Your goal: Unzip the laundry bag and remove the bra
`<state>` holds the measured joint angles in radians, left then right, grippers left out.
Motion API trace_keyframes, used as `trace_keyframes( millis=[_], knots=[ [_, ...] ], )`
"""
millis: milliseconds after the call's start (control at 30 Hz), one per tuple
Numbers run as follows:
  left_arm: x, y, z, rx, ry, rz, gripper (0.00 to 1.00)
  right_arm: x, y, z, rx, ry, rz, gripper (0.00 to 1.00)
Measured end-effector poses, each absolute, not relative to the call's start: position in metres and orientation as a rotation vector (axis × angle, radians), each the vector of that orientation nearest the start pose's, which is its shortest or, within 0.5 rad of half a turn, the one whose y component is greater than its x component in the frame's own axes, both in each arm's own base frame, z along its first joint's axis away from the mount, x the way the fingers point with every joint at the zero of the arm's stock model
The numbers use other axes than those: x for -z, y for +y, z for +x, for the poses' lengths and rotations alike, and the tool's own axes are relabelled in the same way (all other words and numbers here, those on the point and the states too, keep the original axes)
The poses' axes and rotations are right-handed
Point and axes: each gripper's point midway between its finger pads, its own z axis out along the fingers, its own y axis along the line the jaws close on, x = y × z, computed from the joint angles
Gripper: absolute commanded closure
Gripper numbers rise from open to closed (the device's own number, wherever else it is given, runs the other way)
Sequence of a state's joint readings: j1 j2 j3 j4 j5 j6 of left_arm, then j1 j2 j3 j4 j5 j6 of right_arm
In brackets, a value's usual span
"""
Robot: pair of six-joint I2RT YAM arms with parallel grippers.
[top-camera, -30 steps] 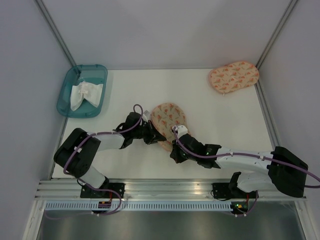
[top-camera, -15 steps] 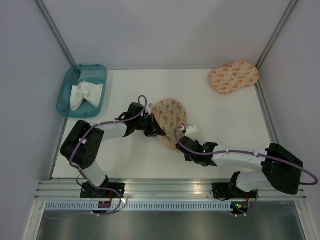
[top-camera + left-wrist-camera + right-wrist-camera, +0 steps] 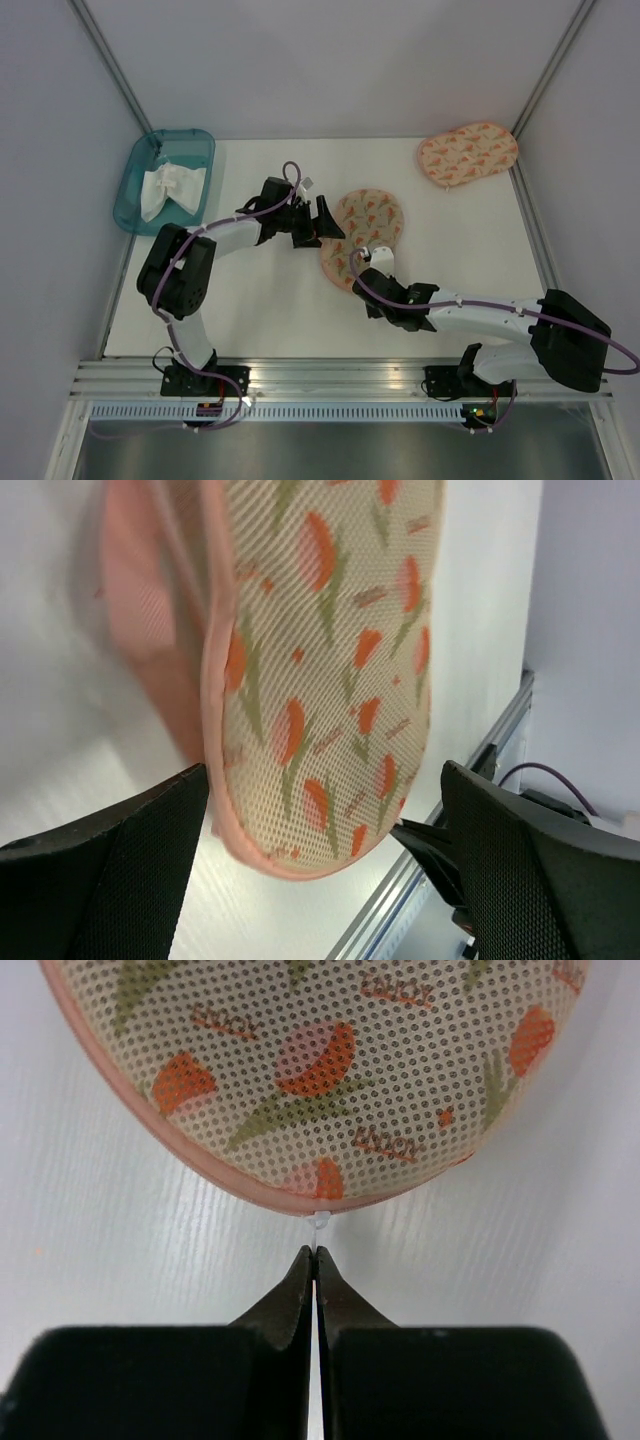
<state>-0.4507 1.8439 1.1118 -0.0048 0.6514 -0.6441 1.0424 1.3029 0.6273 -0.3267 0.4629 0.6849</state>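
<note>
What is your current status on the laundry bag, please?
Left claw open beside laundry bag. Right claw shut on white zipper pull at its near edge. Bra not in sight. Nothing in the way.

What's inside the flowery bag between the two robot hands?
Only the laundry bag itself shows: peach mesh with orange flowers. Nothing dark shows through it or pokes out, and the fabric hides whatever is inside.

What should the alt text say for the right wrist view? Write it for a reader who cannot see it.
The right gripper, its two black fingers pressed together, pinches a thin white pull tab at the rim of the laundry bag. The bag is peach mesh with an orange flower print and lies on a white table.
</note>
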Motion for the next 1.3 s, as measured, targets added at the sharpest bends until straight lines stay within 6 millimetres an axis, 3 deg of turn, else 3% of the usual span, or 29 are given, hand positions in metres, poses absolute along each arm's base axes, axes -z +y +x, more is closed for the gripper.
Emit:
trace_keyframes(
  millis=[133, 267, 400, 533, 633, 667, 733, 1100, 1300],
  knots=[
    [-0.073, -0.282, 0.315, 1.192, 2.537, -0.005, 0.00, -0.045, 0.235, 0.185, -0.302, 2.410, -0.313, 1.00],
    [-0.055, -0.260, 0.262, 1.190, 2.600, -0.150, 0.00, -0.051, 0.268, 0.170, -0.566, 2.391, -0.411, 0.99],
    [-0.047, -0.261, 0.226, 1.262, 2.612, -0.235, 0.00, -0.062, 0.297, 0.159, -0.760, 2.355, -0.502, 1.00],
    [-0.051, -0.273, 0.220, 1.328, 2.590, -0.274, 0.10, -0.061, 0.312, 0.152, -0.844, 2.356, -0.566, 1.00],
    [-0.054, -0.284, 0.226, 1.382, 2.549, -0.293, 0.59, -0.060, 0.316, 0.148, -0.872, 2.361, -0.585, 1.00],
    [-0.053, -0.286, 0.227, 1.394, 2.545, -0.308, 0.84, -0.060, 0.316, 0.148, -0.873, 2.362, -0.586, 1.00],
    [-0.051, -0.289, 0.229, 1.408, 2.536, -0.328, 0.98, -0.060, 0.316, 0.149, -0.872, 2.362, -0.584, 1.00],
    [-0.048, -0.291, 0.233, 1.415, 2.516, -0.355, 0.98, -0.053, 0.291, 0.159, -0.689, 2.411, -0.496, 1.00],
    [-0.047, -0.289, 0.237, 1.378, 2.502, -0.383, 0.98, -0.049, 0.263, 0.167, -0.503, 2.453, -0.375, 1.00]
  ],
)
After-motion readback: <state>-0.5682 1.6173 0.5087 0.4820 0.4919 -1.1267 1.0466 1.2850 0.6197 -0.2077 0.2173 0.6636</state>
